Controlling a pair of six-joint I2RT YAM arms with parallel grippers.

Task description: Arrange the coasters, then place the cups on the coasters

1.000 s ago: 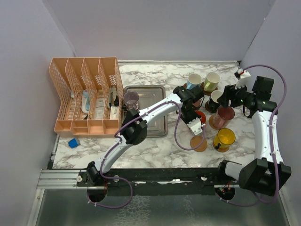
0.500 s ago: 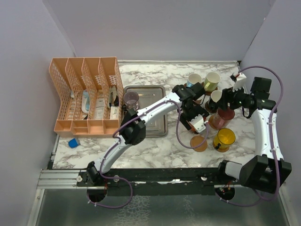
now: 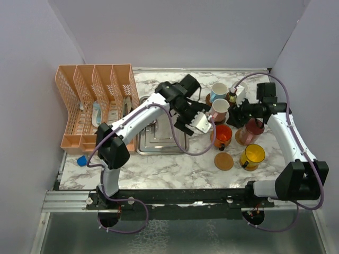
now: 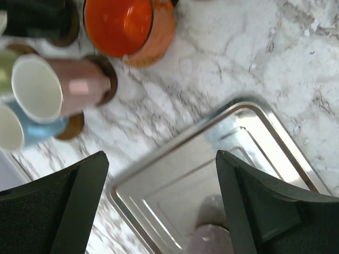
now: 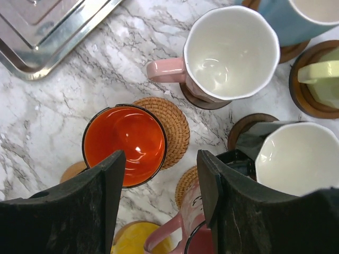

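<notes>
My left gripper (image 4: pixel 159 159) (image 3: pixel 193 124) is open and empty above the right end of the steel tray (image 4: pixel 212 169). A purple cup (image 4: pixel 212 238) stands in that tray below it. The orange cup (image 3: pixel 221 135) (image 5: pixel 124 145) sits half on a woven coaster (image 5: pixel 167 124). Beyond it the pink-white cup (image 5: pixel 230 50), light blue cup (image 5: pixel 296 18), cream cup (image 5: pixel 323 79) and black cup (image 5: pixel 296 159) stand on dark coasters. My right gripper (image 5: pixel 161 159) (image 3: pixel 237 114) hangs open over them, between the orange cup and the maroon cup (image 3: pixel 253 129). The yellow cup (image 3: pixel 252 155) is nearer me, beside a bare coaster (image 3: pixel 224 161).
An orange wire file rack (image 3: pixel 98 106) stands at the left with small items in its slots. A small blue object (image 3: pixel 82 160) lies by the table's front left edge. Grey walls close in the left, back and right sides.
My left gripper opened, let go of the orange cup half on a coaster and swung left over the tray. My right arm moved left above the group of cups.
</notes>
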